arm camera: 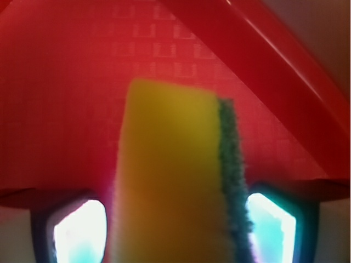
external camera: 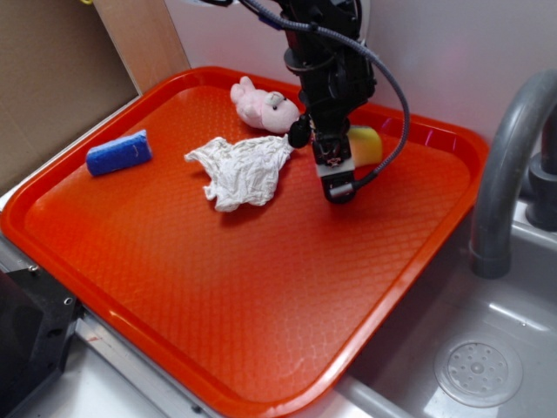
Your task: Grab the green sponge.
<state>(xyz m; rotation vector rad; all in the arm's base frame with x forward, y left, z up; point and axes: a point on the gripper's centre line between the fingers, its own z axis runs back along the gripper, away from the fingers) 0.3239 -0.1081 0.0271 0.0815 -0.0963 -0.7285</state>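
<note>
The green sponge (arm camera: 175, 181), yellow foam with a dark green scouring layer on its right side, stands on edge between my gripper's (arm camera: 175, 224) two fingers in the wrist view. The fingers stand apart on both of its sides, so the gripper is not shut on it. In the exterior view the gripper (external camera: 346, 152) hangs over the far right part of the orange tray (external camera: 261, 287). The sponge (external camera: 367, 144) shows just behind and to the right of the gripper, partly hidden by it. I cannot tell whether the sponge touches the tray.
A white wrinkly cloth (external camera: 244, 170) lies left of the gripper, a pink plush toy (external camera: 264, 106) behind it, and a blue rolled block (external camera: 118, 152) at the tray's left. The tray's raised rim (arm camera: 285, 71) runs close behind the sponge. A grey faucet (external camera: 509, 165) and sink stand to the right.
</note>
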